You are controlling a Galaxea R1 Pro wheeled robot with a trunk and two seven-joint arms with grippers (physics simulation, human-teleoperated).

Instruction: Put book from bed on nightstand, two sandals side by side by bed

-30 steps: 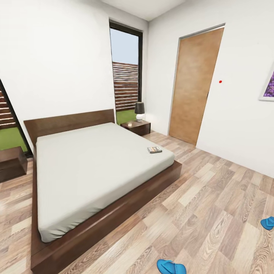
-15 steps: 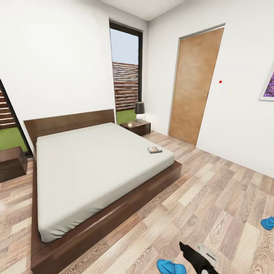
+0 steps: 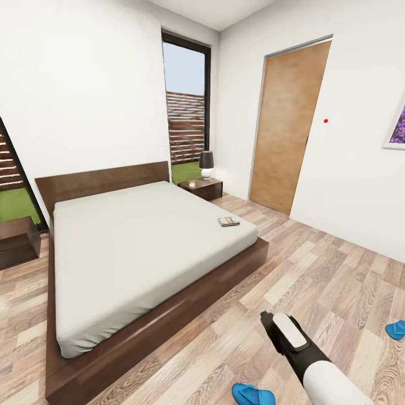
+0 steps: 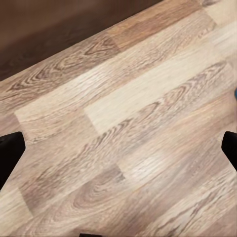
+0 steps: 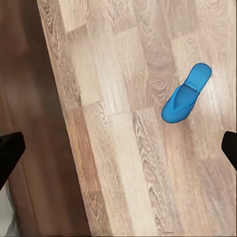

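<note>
Blue is scarce and mostly cropped. In the head view one sandal (image 3: 252, 394) sits at 6 o'clock with its near end cut off by the picture's edge, and the other (image 3: 396, 329) pokes in at 4 o'clock as a small sliver. They lie well apart on the plank floor (image 3: 315, 270).

The book (image 3: 228, 221) lies flat on the bed (image 3: 140, 253), near the mattress corner toward 4 o'clock. Its cover is too small to read. One nightstand (image 3: 201, 187) stands beside the headboard at 12 o'clock and carries a lamp (image 3: 206, 163). A small pale thing beside the lamp is too small to name. The second nightstand (image 3: 17, 242) at 9 o'clock is cut off by the left edge. A purple picture (image 3: 397, 125) at 3 o'clock is also cropped.

The right arm (image 3: 323, 371) rises from 5 o'clock and points toward the bed's foot corner, above the floor. Its right gripper (image 3: 269, 322) is seen from behind there, so the head view does not show the gap between the fingers.

The right wrist view settles that. The right gripper (image 5: 118, 153) has its dark fingertips (image 5: 10, 153) at opposite edges, spread wide, with nothing between them. Below lie planks, the bed's dark frame (image 5: 24, 74) and one whole sandal (image 5: 185, 100), strap visible, clear of the frame. The left wrist view has the left gripper (image 4: 118, 153) spread just as wide and empty, over bare planks beside a dark blurred band (image 4: 49, 24), likely the frame.
</note>
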